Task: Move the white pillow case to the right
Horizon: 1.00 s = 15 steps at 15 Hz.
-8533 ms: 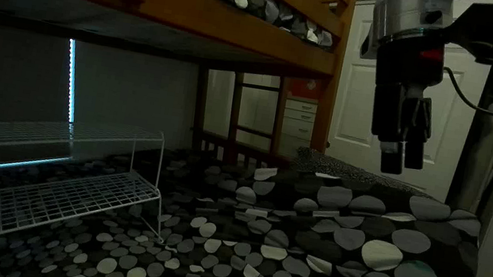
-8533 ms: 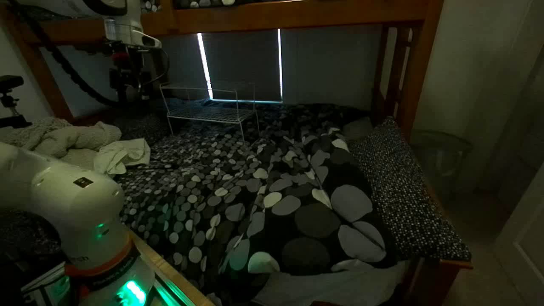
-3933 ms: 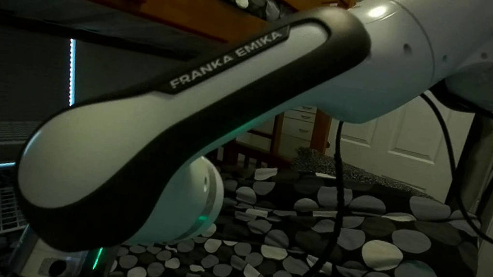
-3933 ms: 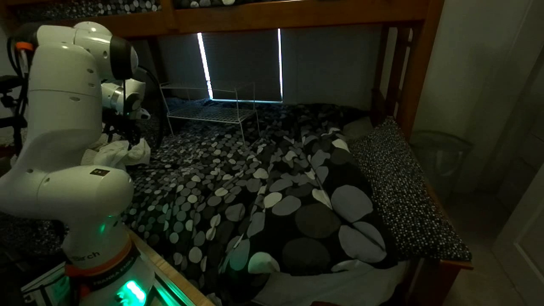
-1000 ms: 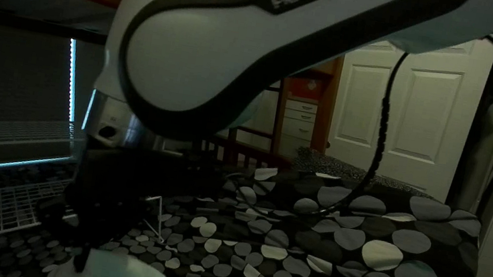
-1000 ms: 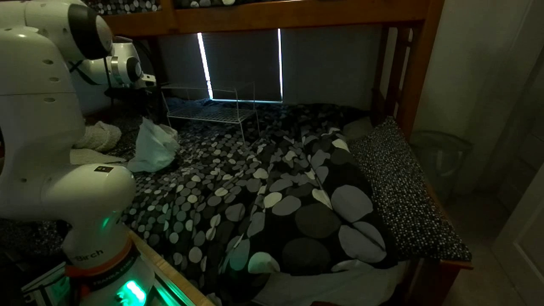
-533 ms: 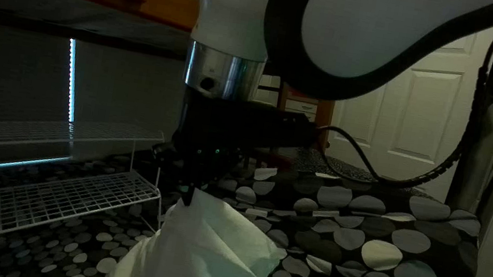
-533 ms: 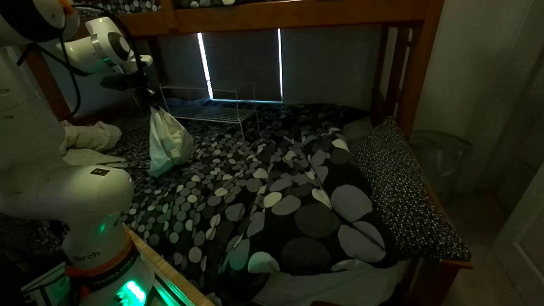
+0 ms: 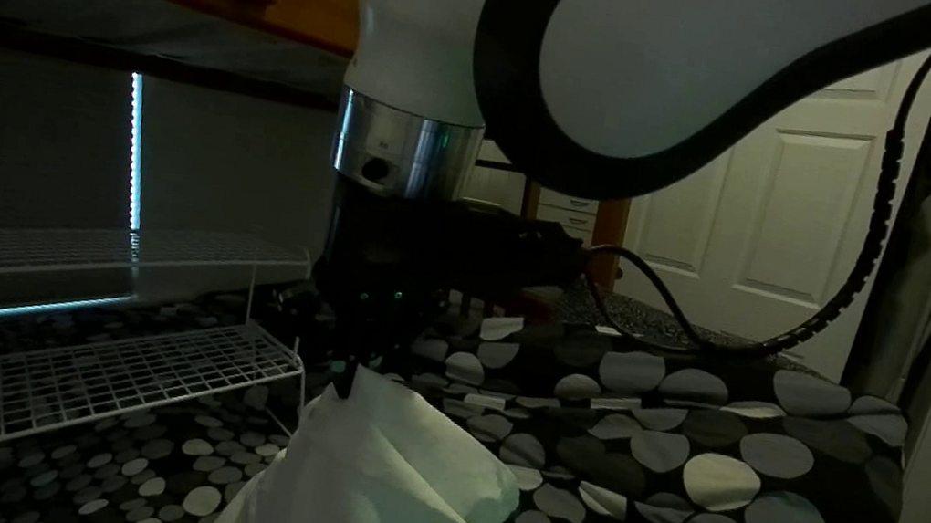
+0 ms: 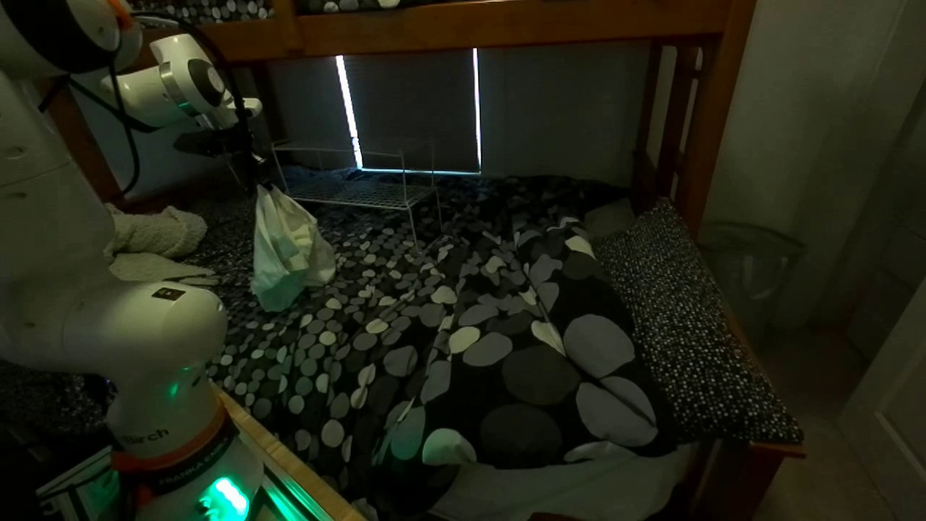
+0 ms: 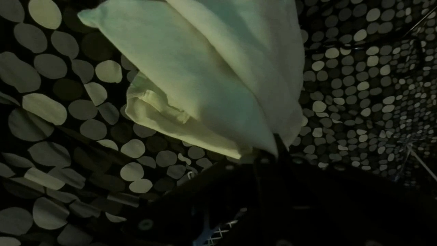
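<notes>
The white pillow case [image 10: 289, 250] hangs limp and wrinkled over the circle-patterned bedding [image 10: 405, 311], gathered to a point at its top. My gripper [image 10: 257, 181] is shut on that top point, as the wrist view confirms: dark fingers pinch a corner of the pillow case [image 11: 205, 65], and the rest spreads away from them. In an exterior view the pillow case [image 9: 384, 499] drops below my gripper [image 9: 346, 382] and runs out at the bottom edge. Whether its lower end touches the bed I cannot tell.
Close behind the gripper stands a white wire rack [image 10: 354, 192] on the bed. The upper bunk's wooden rail [image 10: 506, 29] crosses above. A cream fluffy blanket [image 10: 166, 231] lies at the left, a speckled pillow [image 10: 694, 333] at the right end.
Earlier the pillow case lay at the bed's left beside the fluffy blanket, gripper raised away. It was gripped, lifted and carried right. Over the last half second it has sunk slightly.
</notes>
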Each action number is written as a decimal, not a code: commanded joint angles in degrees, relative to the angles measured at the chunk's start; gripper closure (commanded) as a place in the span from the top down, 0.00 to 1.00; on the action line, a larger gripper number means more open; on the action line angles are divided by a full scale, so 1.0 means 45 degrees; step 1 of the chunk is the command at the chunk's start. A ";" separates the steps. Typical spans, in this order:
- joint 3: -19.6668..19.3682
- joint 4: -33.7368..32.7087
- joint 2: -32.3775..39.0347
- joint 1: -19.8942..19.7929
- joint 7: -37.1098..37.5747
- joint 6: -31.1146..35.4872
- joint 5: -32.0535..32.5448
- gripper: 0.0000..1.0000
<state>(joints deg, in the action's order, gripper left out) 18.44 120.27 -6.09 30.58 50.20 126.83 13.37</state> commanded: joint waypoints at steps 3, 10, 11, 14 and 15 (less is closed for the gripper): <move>0.0562 -0.0176 -0.0158 -0.1374 0.0707 -0.0241 0.0672 0.01; -0.0367 0.0389 -0.1217 -0.3988 0.2443 -0.0318 0.1710 0.01; -0.0463 0.0379 -0.1298 -0.4310 0.2700 -0.0348 0.1981 0.01; -0.0806 0.0341 -0.1342 -0.5149 0.3336 -0.0251 0.2657 0.01; -0.0926 0.0323 -0.1310 -0.5397 0.3562 -0.0157 0.2898 0.01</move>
<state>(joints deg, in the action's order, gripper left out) 14.98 120.34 -10.35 8.86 62.12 126.13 23.01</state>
